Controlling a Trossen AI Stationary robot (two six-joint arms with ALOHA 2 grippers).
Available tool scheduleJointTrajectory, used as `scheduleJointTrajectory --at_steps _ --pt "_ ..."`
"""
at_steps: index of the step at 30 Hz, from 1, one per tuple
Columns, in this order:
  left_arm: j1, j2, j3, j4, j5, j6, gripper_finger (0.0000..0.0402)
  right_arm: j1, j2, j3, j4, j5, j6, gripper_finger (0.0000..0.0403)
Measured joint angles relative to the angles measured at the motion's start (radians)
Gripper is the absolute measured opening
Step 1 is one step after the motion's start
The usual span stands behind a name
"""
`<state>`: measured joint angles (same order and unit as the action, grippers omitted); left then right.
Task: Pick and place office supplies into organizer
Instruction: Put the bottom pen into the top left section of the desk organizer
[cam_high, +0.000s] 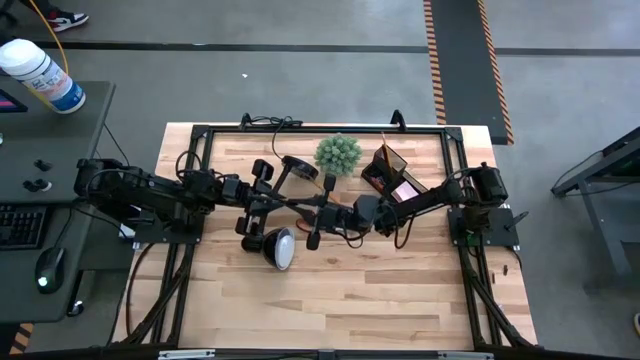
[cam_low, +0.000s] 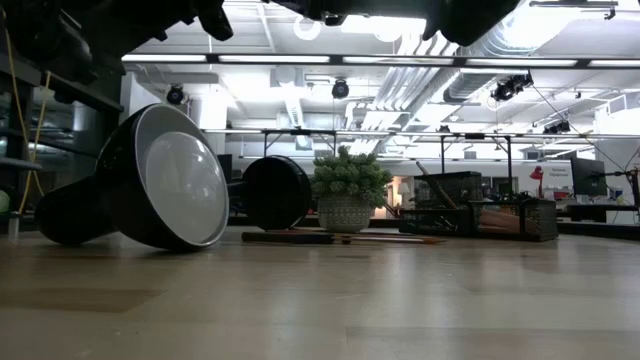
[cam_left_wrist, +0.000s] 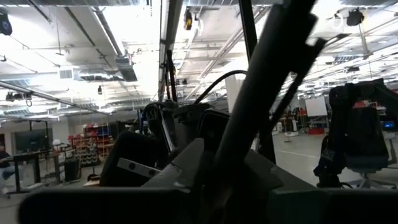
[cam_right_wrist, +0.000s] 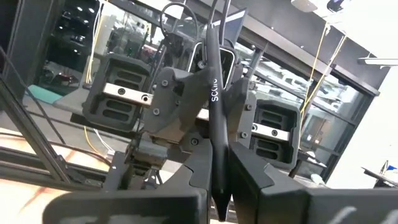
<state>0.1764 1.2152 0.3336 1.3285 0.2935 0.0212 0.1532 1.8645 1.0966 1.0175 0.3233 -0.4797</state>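
Right hand (cam_right_wrist: 217, 186) gripped a dark pen (cam_right_wrist: 214, 106) upright at mid-desk, facing the left hand (cam_high: 262, 205), probably for a handover; left's grip unclear. Organizer (cam_high: 395, 170) sat behind, beside the plant (cam_high: 338, 153).

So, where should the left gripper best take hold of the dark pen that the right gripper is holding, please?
Grip the free upper shaft of the dark pen, by its white lettering. The right gripper clamps the lower end, so the left gripper should come head-on from opposite, across the shaft.
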Motion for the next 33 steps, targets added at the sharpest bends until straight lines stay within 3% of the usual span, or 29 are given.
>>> scheduleJointTrajectory --at_steps 6,10,12,21,25,29,33 --pt "0.001 0.0 0.0 -0.001 -0.006 0.013 0.001 0.0 -0.002 0.0 -0.003 0.023 0.008 0.0026" --pt "0.0 -0.001 0.0 -0.011 -0.003 0.004 0.0022 0.003 -0.002 0.0 -0.017 0.011 0.034 0.0056" --pt "0.0 0.0 0.0 -0.022 -0.018 0.001 0.0033 0.017 -0.002 0.0 -0.041 0.053 0.029 0.0074" --pt "0.0 0.0 -0.001 -0.068 -0.051 0.031 0.0008 0.206 -0.107 0.0 -0.196 0.615 -0.174 0.011" --pt "0.0 0.0 -0.001 -0.068 -0.051 0.05 0.0022 0.304 -0.141 0.002 -0.287 0.889 -0.193 0.0111" --pt "0.0 0.004 0.01 -0.075 -0.073 0.057 0.0034 0.381 -0.142 0.002 -0.454 1.065 -0.057 0.0111" --pt "0.0 0.044 0.047 -0.084 -0.069 0.075 0.0021 0.44 -0.142 0.002 -0.703 1.156 0.245 0.0112"
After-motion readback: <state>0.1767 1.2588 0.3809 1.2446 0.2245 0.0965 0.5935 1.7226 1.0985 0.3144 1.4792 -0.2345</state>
